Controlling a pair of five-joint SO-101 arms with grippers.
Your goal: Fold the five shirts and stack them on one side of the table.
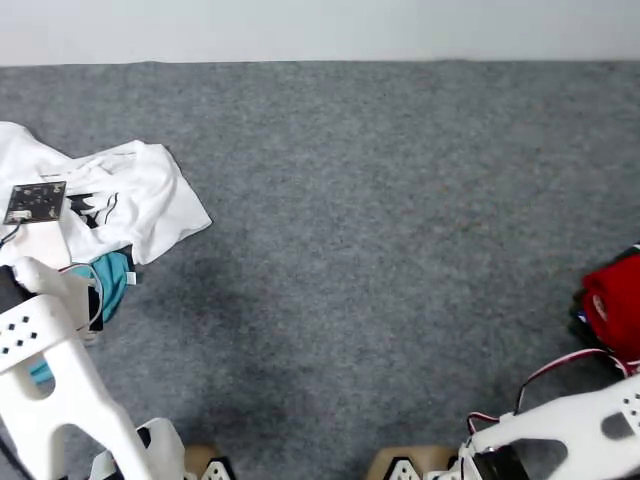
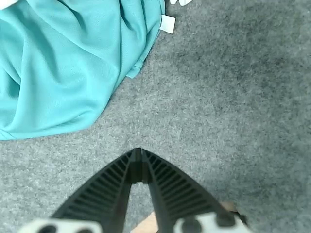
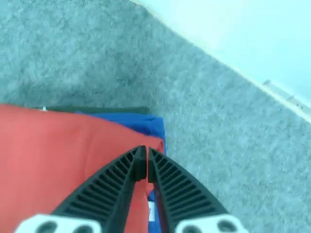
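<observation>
Closed and empty, my right gripper hangs over the folded red shirt, blue shirt and a dark one stacked at the worktop's right edge, my left gripper beside the crumpled teal shirt and white shirt, apparently left to fold, at its left edge.

The desk is covered in grey, felt-like material. A plain white wall borders its far edge.
</observation>
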